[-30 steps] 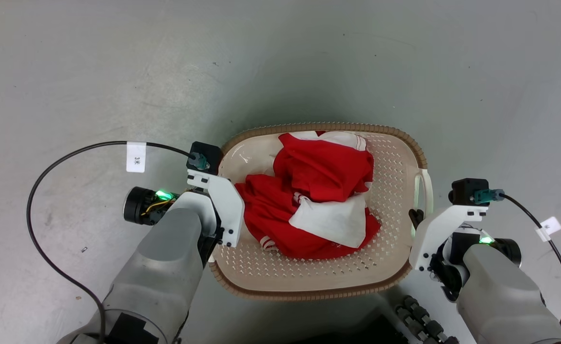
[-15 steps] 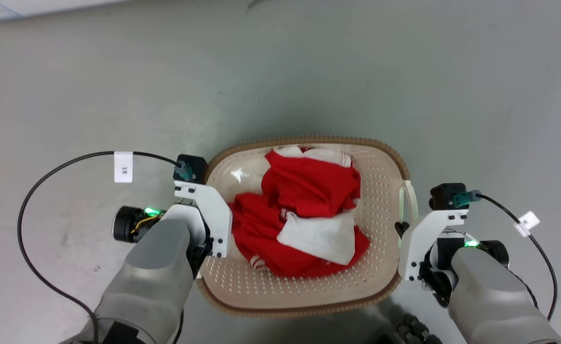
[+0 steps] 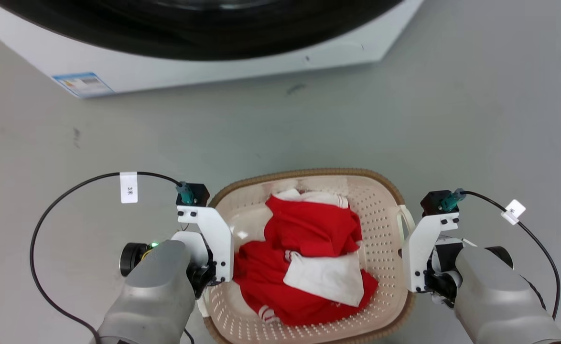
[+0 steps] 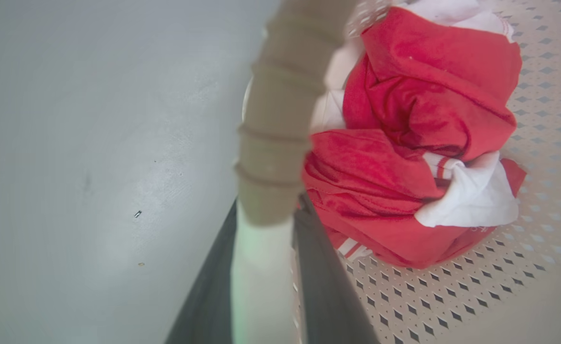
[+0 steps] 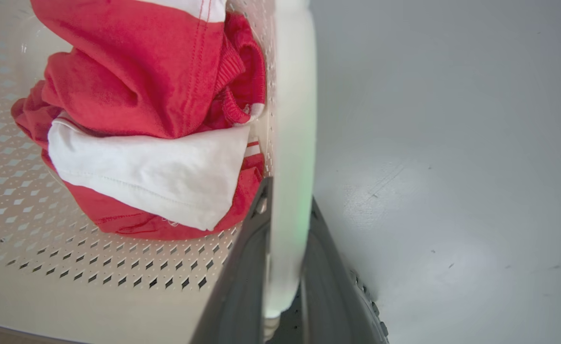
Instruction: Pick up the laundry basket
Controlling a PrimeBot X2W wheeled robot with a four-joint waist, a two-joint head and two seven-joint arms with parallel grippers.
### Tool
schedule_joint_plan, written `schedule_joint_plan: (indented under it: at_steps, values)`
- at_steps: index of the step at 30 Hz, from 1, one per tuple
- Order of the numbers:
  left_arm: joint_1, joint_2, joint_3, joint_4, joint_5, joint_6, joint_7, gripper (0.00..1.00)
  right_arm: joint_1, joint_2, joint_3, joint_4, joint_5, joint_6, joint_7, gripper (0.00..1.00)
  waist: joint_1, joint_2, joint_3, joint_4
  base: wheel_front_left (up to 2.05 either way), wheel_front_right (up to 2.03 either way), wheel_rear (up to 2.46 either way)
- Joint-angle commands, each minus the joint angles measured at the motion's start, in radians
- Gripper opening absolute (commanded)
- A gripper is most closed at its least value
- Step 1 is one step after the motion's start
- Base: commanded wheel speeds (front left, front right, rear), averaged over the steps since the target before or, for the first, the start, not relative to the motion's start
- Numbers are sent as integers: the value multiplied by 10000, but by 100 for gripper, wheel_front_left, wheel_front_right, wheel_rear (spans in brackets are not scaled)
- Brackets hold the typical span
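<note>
The laundry basket (image 3: pixel 309 173) is cream with perforated walls and a brown woven-look rim, and it sits low in the middle of the head view. Red and white clothes (image 3: pixel 309 258) lie crumpled inside it. My left gripper (image 3: pixel 207 279) is at the basket's left side. In the left wrist view, my left gripper (image 4: pixel 268 205) is shut on the cream side handle (image 4: pixel 261 267) just below the rim. My right gripper (image 3: pixel 403 255) is at the right side. In the right wrist view, my right gripper (image 5: pixel 287 191) is shut on the pale right handle (image 5: pixel 290 119).
A white washing machine (image 3: pixel 213 62) with a dark round door stands across the top of the head view. Grey floor (image 3: pixel 476 119) lies between it and the basket. Black cables (image 3: pixel 46 215) loop out from both wrists.
The whole head view has shifted, so the camera has moved. The washing machine now shows at the top and the basket sits lower in the picture. Both grippers keep their hold on the handles.
</note>
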Motion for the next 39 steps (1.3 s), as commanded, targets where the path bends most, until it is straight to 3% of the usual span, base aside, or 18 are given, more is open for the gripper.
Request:
schedule_joint_plan:
  at_steps: [1,11,25,39]
  values:
    - [147,-252,-82,-92,-82,-201,166,0,-184,40,46,-54,-39,-10,56,0,0,0,-591,461,0,0,0]
    - [276,-220,-175,203,-552,-40,991,0,-281,184,424,-77,366,-10,1406,0,0,0,-1854,967,0,0,0]
    - [349,155,-230,340,-868,-159,2771,0,-142,257,1069,-570,1802,-5,4534,0,0,0,-3489,1065,0,0,0]
    - [1033,153,-308,358,-1156,-254,3722,0,104,266,1422,-445,2441,-4,5791,0,0,0,-4851,956,0,0,0]
